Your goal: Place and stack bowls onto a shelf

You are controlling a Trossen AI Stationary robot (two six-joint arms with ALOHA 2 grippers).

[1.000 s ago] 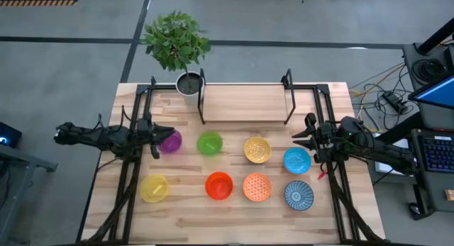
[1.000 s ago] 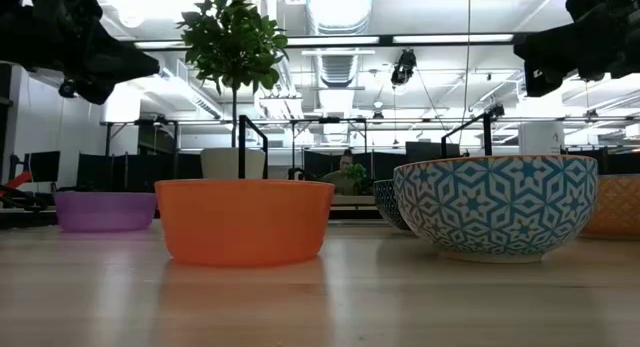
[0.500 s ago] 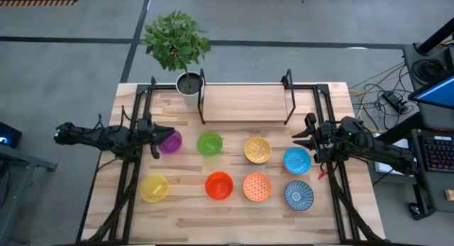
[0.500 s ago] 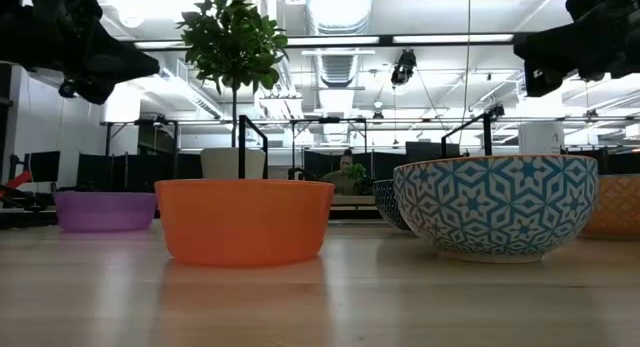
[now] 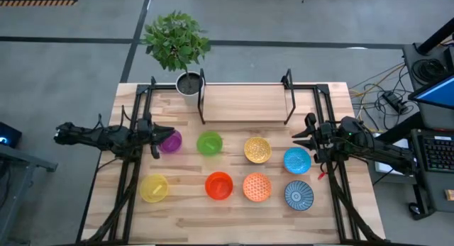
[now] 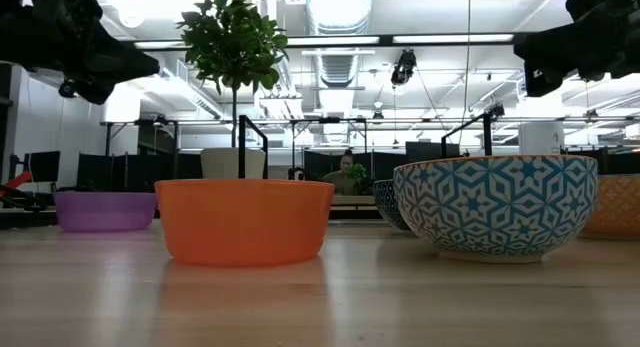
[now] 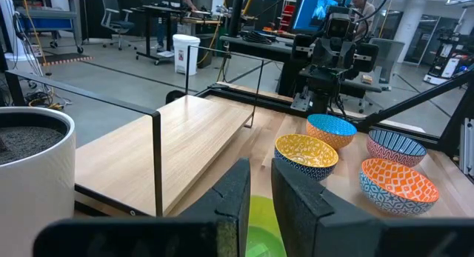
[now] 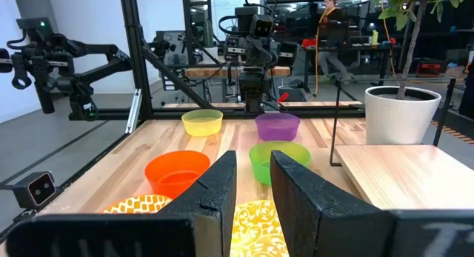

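Nothing is on the shelf (image 5: pixel 245 103) yet, and both arms hover at the table's sides — your left gripper (image 5: pixel 157 141) sits just beside the purple bowl (image 5: pixel 170 141), your right gripper (image 5: pixel 303 138) near the light blue bowl (image 5: pixel 297 160). In each wrist view the two fingers stand a narrow gap apart with nothing between them, so both are only slightly parted and hold nothing; you will likely need to spread them wider before they can straddle a rim. All eight bowls sit upright, mouths up, in two rows in front of the shelf: purple, green bowl (image 5: pixel 209 142), patterned yellow bowl (image 5: pixel 257 149) and light blue behind; plain yellow bowl (image 5: pixel 154 188), red-orange bowl (image 5: pixel 218 185), dotted orange bowl (image 5: pixel 257 187) and blue-and-white bowl (image 5: pixel 299 195) in front. Being round, they have no long axis to line up with — the shelf does, running left to right across the table's far side between its black posts (image 5: pixel 201 97). The main risks, as I judge them: coming down with the fingers this close and knocking a rim, nudging a neighbouring bowl in these tight rows, or catching a post or the white plant pot (image 5: pixel 189 84) standing just beside the shelf's left end.
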